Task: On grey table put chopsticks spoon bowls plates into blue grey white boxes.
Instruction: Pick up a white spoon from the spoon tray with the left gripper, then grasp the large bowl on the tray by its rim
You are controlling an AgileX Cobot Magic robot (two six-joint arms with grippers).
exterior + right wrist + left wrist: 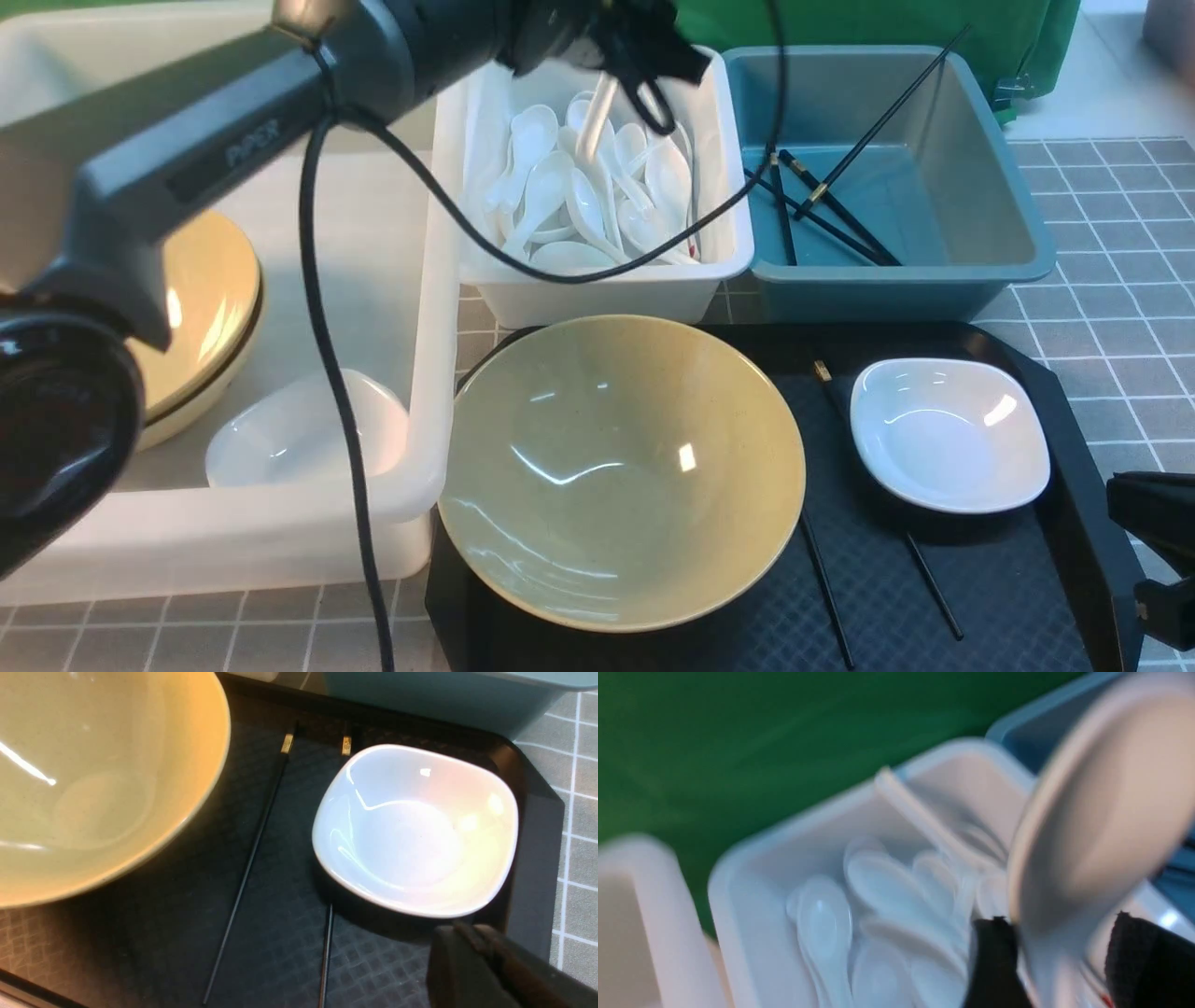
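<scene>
Spoon drop-off is taking place in the front view. The left gripper [639, 56] is hanging over the white box [597, 294], and a white spoon [596, 117] is dangling under it, above the piled spoons [560, 210] lying inside. Just beside that box, the blue-grey box [896, 289] is holding several chopsticks [840, 215], one of them leaning on its far rim. Nearer, the black tray [1074, 411] is carrying an olive-yellow bowl [621, 467], a white plate [948, 434] and two loose chopsticks [826, 579], one running partly under the plate. On the robot's left, the translucent tub [233, 551] is housing two stacked bowls [201, 299] and another plate [299, 429]. Everything is sitting on the grey table [1120, 233].

The left wrist view, heavily blurred, is showing the spoon's scoop looming large, with its handle running down between the two black fingers [994, 961]. They are standing apart with the handle in the gap. Whether they are pinching it or letting it go, I cannot tell.

The right wrist view is showing the right gripper [460, 952] with its jaws pressed together on nothing, hovering by the tray's right rim.

By my reading, the spoon step is nearing its end. The next move is calling for a clean release over the white box and a lift clear of its rim. After that, the tray items are waiting, and the pinned chopstick is probably needing the plate lifted off first.
</scene>
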